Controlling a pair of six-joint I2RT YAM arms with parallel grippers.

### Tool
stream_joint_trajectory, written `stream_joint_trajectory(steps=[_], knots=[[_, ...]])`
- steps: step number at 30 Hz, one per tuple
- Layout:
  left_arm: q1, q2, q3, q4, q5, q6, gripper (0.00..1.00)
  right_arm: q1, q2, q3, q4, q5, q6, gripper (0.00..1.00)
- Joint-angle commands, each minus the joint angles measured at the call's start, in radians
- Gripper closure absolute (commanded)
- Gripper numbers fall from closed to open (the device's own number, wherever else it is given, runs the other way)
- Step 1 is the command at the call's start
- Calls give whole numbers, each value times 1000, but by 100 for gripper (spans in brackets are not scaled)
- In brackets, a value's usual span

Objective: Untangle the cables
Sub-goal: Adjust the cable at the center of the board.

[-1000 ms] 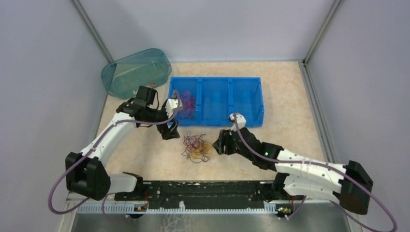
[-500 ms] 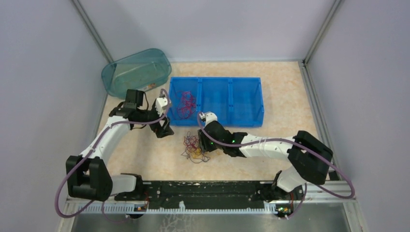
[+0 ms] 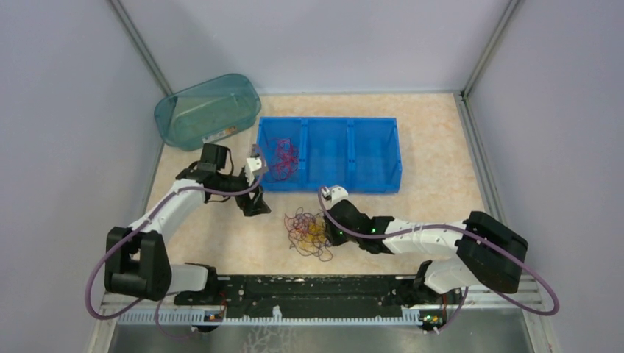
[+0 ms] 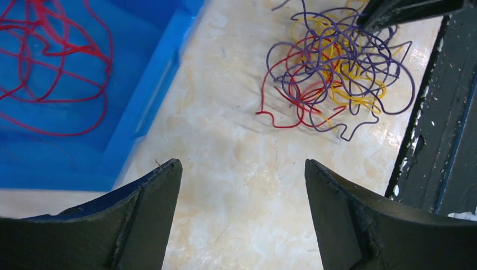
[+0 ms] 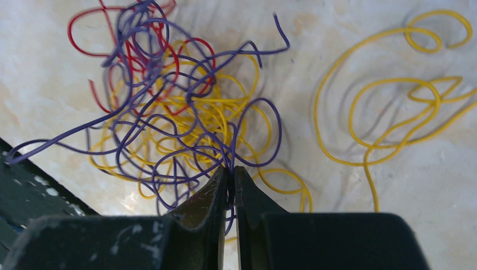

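From my feed, the beige marbled table carries a blue bin with three compartments at the far centre. A see-through teal tub lies tipped at the far left. Near the middle sits a tangle of thin red, purple and yellow cables, with one loose yellow cable just beside it. A black rail runs along the near edge.

Glossy marbled table, smooth plastic bin, smooth-coated cables.
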Motion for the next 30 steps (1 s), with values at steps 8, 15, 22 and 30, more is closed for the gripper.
stream_joint_trajectory(steps=[8, 15, 22, 30], knots=[[-226, 59, -50, 88, -53, 50, 16, 8, -36, -77, 7, 59, 78, 91], [-252, 126, -40, 252, -94, -226, 19, 9, -53, -94, 10, 68, 99, 90], [-289, 167, -37, 289, -181, -412, 15, 9, -86, -112, -1, 109, 128, 90], [-380, 169, -78, 358, -412, -425, 23, 9, -109, -115, 8, 122, 149, 90]])
